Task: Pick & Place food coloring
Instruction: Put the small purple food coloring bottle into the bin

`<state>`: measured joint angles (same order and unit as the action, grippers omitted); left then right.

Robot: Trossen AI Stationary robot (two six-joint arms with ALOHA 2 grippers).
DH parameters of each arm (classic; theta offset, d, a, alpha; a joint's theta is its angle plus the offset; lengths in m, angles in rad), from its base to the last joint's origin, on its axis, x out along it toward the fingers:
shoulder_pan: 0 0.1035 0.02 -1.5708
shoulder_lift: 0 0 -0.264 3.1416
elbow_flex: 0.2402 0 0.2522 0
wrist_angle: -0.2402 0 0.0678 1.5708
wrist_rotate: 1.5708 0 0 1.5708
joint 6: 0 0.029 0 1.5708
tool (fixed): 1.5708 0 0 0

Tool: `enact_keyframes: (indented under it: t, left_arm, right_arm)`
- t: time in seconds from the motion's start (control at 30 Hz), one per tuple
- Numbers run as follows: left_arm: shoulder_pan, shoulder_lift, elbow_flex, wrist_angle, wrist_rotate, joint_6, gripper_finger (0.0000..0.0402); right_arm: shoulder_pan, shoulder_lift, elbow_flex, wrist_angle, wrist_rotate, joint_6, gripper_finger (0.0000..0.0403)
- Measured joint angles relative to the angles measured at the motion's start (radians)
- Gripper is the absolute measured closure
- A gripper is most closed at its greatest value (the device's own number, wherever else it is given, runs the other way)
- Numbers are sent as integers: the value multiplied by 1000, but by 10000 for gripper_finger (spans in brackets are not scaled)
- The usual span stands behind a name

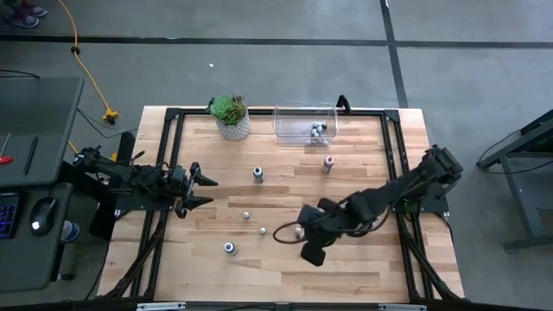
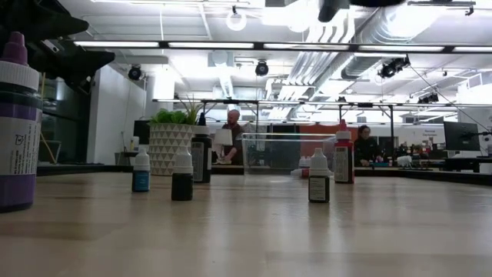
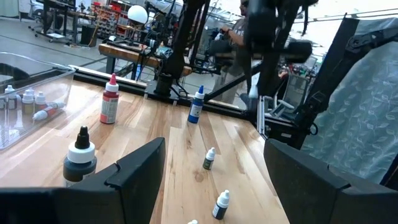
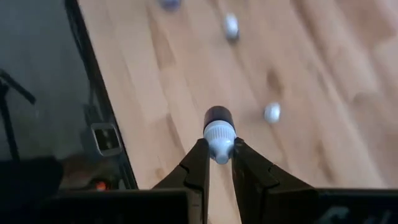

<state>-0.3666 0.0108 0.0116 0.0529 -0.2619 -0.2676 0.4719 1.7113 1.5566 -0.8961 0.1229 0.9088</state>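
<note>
Ribbed white-capped bottle, right hand pinching

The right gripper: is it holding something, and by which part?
Yes. The right gripper holds a small food coloring bottle by its white cap; the left gripper is open and empty.

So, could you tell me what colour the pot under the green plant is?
White, with a faceted pattern, clearest in the low view: pot.
</note>
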Motion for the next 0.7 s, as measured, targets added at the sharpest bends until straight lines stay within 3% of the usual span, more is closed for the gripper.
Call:
enact_keyframes:
  t: [0.33,0.5,0.7]
  left_arm:
    - [0,0,0,0,0,0,130]
    - [0,0,0,0,0,0,130]
    - [0,0,0,0,0,0,130]
  right_arm:
    - [-65,-102,0,95,220,-163,364]
    - [-149,-115,1,156,265,-267,364]
    - [-259,-84,129,122,339,-440,364]
